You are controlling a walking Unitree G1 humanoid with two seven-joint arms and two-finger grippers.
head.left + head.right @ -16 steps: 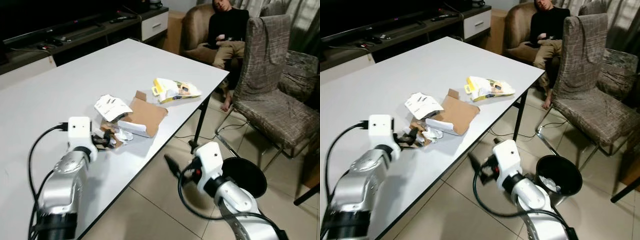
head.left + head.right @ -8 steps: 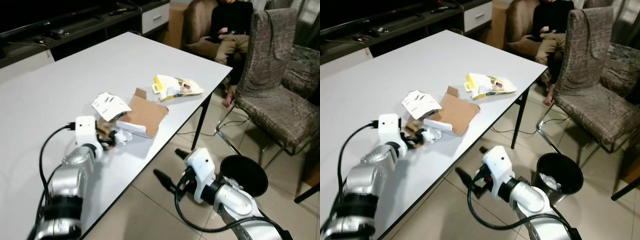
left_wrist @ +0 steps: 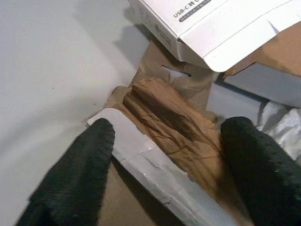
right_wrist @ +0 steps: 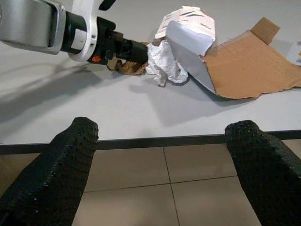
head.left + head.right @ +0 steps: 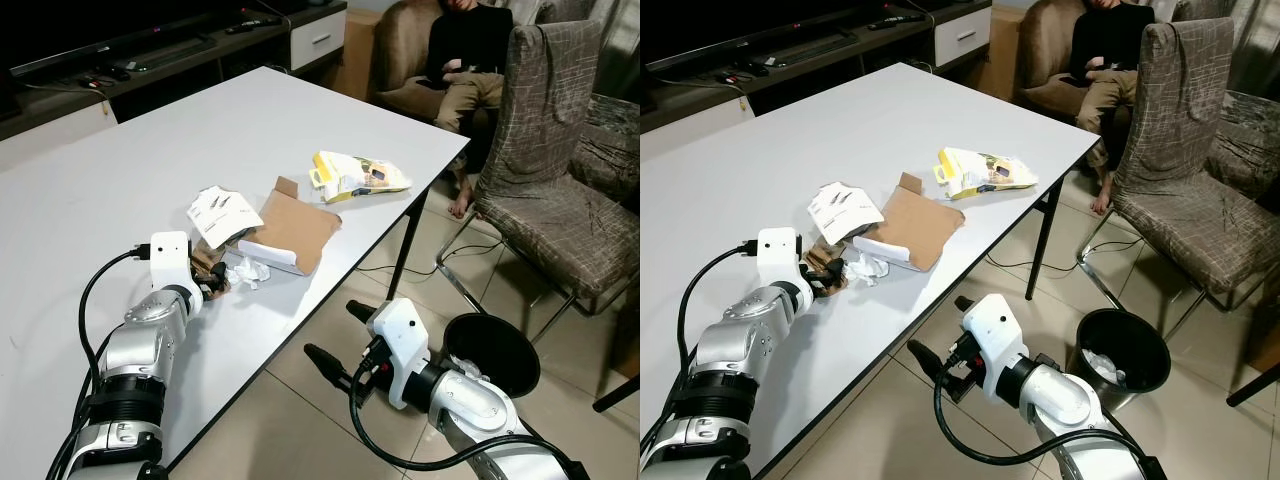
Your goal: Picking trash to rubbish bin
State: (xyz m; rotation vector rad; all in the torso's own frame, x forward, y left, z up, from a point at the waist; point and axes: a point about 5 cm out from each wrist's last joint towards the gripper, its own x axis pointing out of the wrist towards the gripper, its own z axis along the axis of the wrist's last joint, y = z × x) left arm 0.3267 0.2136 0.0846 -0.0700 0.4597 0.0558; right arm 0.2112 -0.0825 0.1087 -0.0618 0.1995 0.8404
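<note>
My left claw [image 3: 164,155] sits spread wide around the crumpled brown paper scrap [image 3: 164,117] on the white table [image 5: 120,170] — I'd push deeper before closing, clear of the white printed carton [image 3: 211,23], while my right claw [image 4: 164,165] hangs splayed and empty beyond the edge.

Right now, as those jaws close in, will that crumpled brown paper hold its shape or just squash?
The crumpled brown paper will probably squash: it is creased and folded thin. It looks light, so it may slide on the smooth white table. The left gripper has its jaws open on either side of it.
</note>
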